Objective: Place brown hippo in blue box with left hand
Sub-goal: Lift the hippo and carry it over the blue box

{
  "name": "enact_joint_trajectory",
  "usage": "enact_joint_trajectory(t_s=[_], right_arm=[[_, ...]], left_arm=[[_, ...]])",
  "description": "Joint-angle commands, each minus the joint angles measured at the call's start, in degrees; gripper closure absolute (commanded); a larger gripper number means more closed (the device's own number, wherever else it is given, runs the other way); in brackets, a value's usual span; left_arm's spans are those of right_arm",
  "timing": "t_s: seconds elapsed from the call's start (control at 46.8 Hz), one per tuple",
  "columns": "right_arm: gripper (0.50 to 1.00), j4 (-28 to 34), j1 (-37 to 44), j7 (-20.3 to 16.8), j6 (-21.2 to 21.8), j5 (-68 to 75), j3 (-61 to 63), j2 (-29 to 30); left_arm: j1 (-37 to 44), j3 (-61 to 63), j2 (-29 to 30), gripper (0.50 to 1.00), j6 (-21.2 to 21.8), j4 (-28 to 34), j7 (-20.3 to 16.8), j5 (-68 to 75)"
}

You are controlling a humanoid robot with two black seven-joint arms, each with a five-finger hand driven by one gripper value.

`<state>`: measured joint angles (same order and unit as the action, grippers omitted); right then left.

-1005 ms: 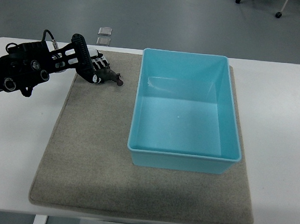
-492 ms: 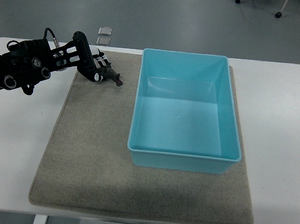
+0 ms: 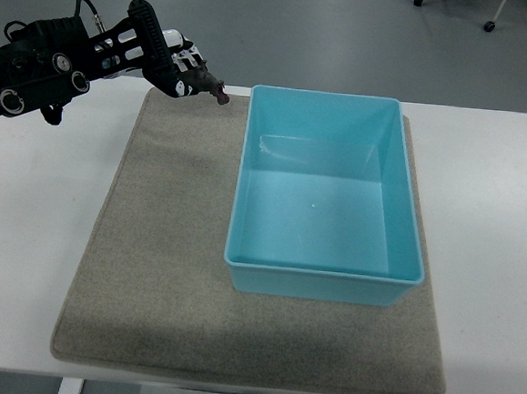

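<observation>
A white table (image 3: 32,234) fills most of the top view, with a grey-brown mat (image 3: 157,271) spread across its middle; on the right part of the mat stands the blue box (image 3: 321,275), a rectangular tub with its open side up and its long sides running away from the robot; the left hand (image 3: 169,57), black and jointed with some pale parts, reaches in from the left edge over the far left corner of the mat, its fingers (image 3: 150,33) curled around the brown hippo (image 3: 204,84); the hippo is a small, dark brown toy, mostly hidden by the hand; its long axis appears to run left to right, with one end, tipped in a reddish tone, pointing toward the box's far left corner; it sits outside the box, just beside that corner.
</observation>
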<state>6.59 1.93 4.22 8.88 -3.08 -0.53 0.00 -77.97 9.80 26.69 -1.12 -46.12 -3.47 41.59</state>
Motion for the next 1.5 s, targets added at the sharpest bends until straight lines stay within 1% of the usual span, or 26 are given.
enact_joint_trajectory(t_s=[0.0, 0.086, 0.214, 0.342, 0.513, 0.706, 0.962, 1.155, 1.283, 1.304, 1.326, 1.347, 1.39, 1.411, 1.433, 1.475], right_arm=[[0.564, 0.0, 0.0, 0.0, 0.0, 0.0, 0.0, 0.0], [0.564, 0.0, 0.0, 0.0, 0.0, 0.0, 0.0, 0.0], [0.564, 0.0, 0.0, 0.0, 0.0, 0.0, 0.0, 0.0], [0.564, 0.0, 0.0, 0.0, 0.0, 0.0, 0.0, 0.0], [0.564, 0.0, 0.0, 0.0, 0.0, 0.0, 0.0, 0.0], [0.564, 0.0, 0.0, 0.0, 0.0, 0.0, 0.0, 0.0], [0.564, 0.0, 0.0, 0.0, 0.0, 0.0, 0.0, 0.0], [0.564, 0.0, 0.0, 0.0, 0.0, 0.0, 0.0, 0.0], [0.564, 0.0, 0.0, 0.0, 0.0, 0.0, 0.0, 0.0], [0.564, 0.0, 0.0, 0.0, 0.0, 0.0, 0.0, 0.0], [0.564, 0.0, 0.0, 0.0, 0.0, 0.0, 0.0, 0.0], [0.564, 0.0, 0.0, 0.0, 0.0, 0.0, 0.0, 0.0], [0.564, 0.0, 0.0, 0.0, 0.0, 0.0, 0.0, 0.0], [0.564, 0.0, 0.0, 0.0, 0.0, 0.0, 0.0, 0.0], [0.564, 0.0, 0.0, 0.0, 0.0, 0.0, 0.0, 0.0], [0.564, 0.0, 0.0, 0.0, 0.0, 0.0, 0.0, 0.0]], left_arm=[[-1.92, -1.27, -0.15, 1.0, -0.9, -0.11, -0.04, 0.42], [-3.24, -2.6, -0.58, 1.0, -1.78, -0.9, -0.04, 0.69], [-5.34, -2.95, -1.29, 1.0, -1.78, -4.15, 0.04, 0.69], [-6.31, -2.86, -4.89, 1.0, -1.78, -7.93, 0.05, 0.86], [-6.75, -2.86, -10.07, 1.0, -1.87, -10.39, 0.05, 2.18], [-5.61, -2.33, -15.61, 1.0, -1.87, -10.4, 0.13, 5.96], [-1.84, -1.54, -20.27, 1.0, -2.04, -9.87, 1.19, 10.18], [0.19, 2.41, -21.06, 1.0, -1.34, -9.61, 1.36, 10.45], [1.33, 2.94, -21.06, 1.0, -0.81, -9.08, 1.36, 10.45], [1.42, 2.94, -21.15, 0.99, -0.81, -8.73, 1.36, 10.45], [1.51, 2.94, -21.15, 0.969, -0.73, -8.55, 1.36, 10.45], [1.51, 2.94, -21.15, 0.928, -0.72, -8.38, 1.36, 10.45], [1.59, 2.94, -21.15, 0.817, -0.29, -8.29, 1.28, 10.45], [1.68, 2.94, -21.06, 0.778, 0.06, -8.29, 1.28, 10.45], [1.86, 2.94, -21.06, 0.746, 0.33, -8.29, 1.28, 10.45], [2.12, 2.85, -21.06, 0.705, 1.12, -8.29, 1.19, 10.45]])
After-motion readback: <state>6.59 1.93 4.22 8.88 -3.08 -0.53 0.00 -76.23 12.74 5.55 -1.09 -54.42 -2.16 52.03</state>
